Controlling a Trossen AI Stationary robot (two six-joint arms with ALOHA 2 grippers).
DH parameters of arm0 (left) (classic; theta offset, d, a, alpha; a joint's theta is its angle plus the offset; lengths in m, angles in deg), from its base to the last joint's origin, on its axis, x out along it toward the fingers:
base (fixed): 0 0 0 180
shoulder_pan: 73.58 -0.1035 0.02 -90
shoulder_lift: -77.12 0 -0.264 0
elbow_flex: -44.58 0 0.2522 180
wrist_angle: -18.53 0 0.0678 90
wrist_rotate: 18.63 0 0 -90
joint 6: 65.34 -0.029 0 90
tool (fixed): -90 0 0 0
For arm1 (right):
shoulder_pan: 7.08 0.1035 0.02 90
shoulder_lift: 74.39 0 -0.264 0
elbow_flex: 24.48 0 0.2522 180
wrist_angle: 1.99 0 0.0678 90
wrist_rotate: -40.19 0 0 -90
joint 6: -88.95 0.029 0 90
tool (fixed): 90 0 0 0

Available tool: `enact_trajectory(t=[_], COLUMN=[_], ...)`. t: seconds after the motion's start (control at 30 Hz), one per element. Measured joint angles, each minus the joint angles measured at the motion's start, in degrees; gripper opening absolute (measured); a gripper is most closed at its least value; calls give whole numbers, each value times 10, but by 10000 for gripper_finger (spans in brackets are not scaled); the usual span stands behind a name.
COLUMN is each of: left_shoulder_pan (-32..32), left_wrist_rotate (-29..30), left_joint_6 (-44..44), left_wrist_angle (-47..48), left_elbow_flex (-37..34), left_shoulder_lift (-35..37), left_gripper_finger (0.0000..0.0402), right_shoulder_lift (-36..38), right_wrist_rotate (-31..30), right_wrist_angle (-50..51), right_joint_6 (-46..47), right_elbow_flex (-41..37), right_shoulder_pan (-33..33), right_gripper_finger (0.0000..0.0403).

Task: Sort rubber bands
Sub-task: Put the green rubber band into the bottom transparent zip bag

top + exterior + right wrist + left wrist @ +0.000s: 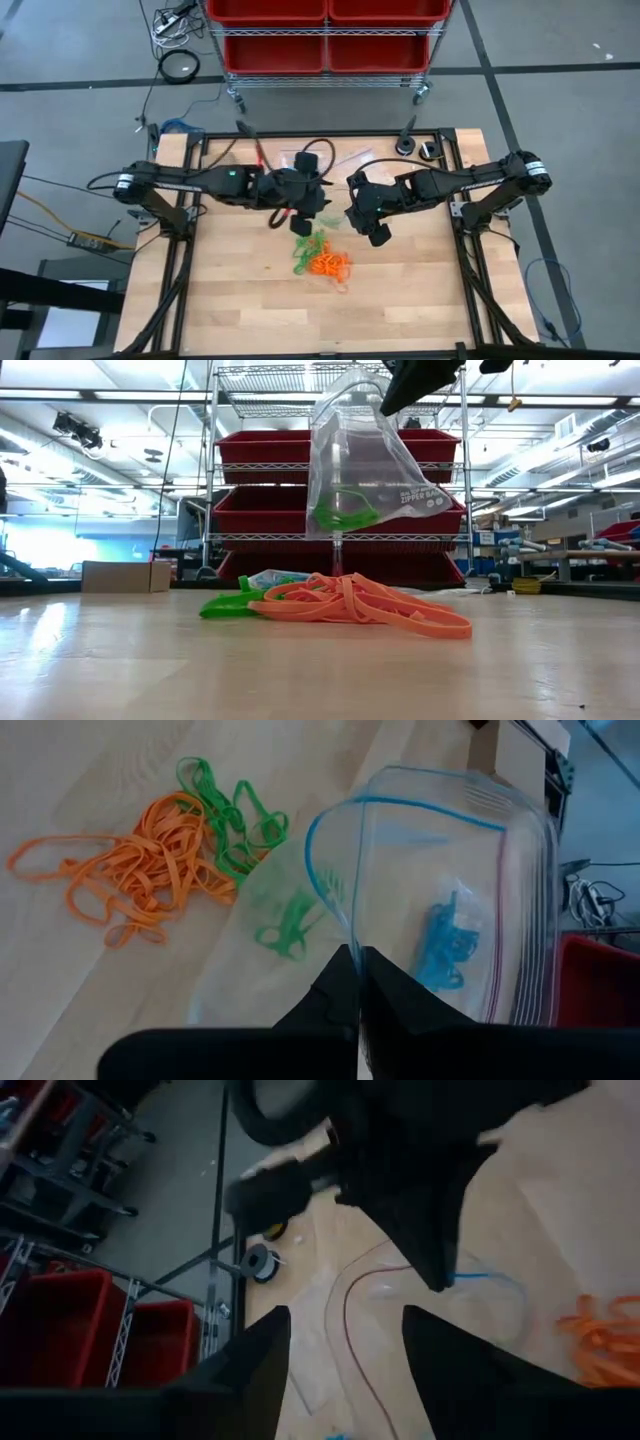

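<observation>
So the thin orange rubber bands (330, 264) are lying in a loose tangled heap flat on the wooden tabletop, with a smaller bunch of bright green rubber bands (304, 248) touching the heap on one side. A few more green elastic loops (345, 510) sit in the bottom of a clear plastic zip bag that's hanging up off the table, and some blue elastic loops (443, 942) show through clear bag plastic too

table (240, 300): I see pale wood, matt, fine grain
zip bag (365, 455): clear plastic, glossy, creased
rubber bands (130, 870): smooth matt elastic, orange/green
bins (270, 448): red plastic, slight sheen
rack (212, 480): bare metal wire, shiny
right end effector (358, 982): matt black fingers
</observation>
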Motion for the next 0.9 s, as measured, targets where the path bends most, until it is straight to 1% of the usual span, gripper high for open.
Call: enact_trajectory(t=[0.13, 0.23, 0.37, 0.47, 0.53, 0.67, 0.9], left_shoulder_pan=[32, 61, 102, 126, 137, 153, 145], left_wrist_rotate=[18, 48, 58, 58, 58, 56, 32], left_joint_6=[65, 124, 194, 237, 261, 291, 302], left_wrist_angle=[68, 109, 107, 84, 55, -46, -245], left_elbow_flex=[-2, -24, -93, -154, -200, -297, -449], left_shoulder_lift=[33, 52, 65, 65, 65, 65, 65], left_gripper_finger=[202, 202, 202, 202, 202, 202, 202], right_shoulder_lift=[0, 0, 0, 0, 0, 0, 0], right_wrist_rotate=[0, 0, 0, 0, 0, 0, 0], right_wrist_angle=[0, -1, -2, -2, -2, -2, -2], right_joint_6=[-3, -5, -8, -8, -8, -5, -3], right_elbow_flex=[0, 0, 0, 0, 0, 0, 0], right_shoulder_pan=[0, -1, -1, -1, -1, -1, -1], right_gripper_finger=[0, 0, 0, 0, 0, 0, 0])
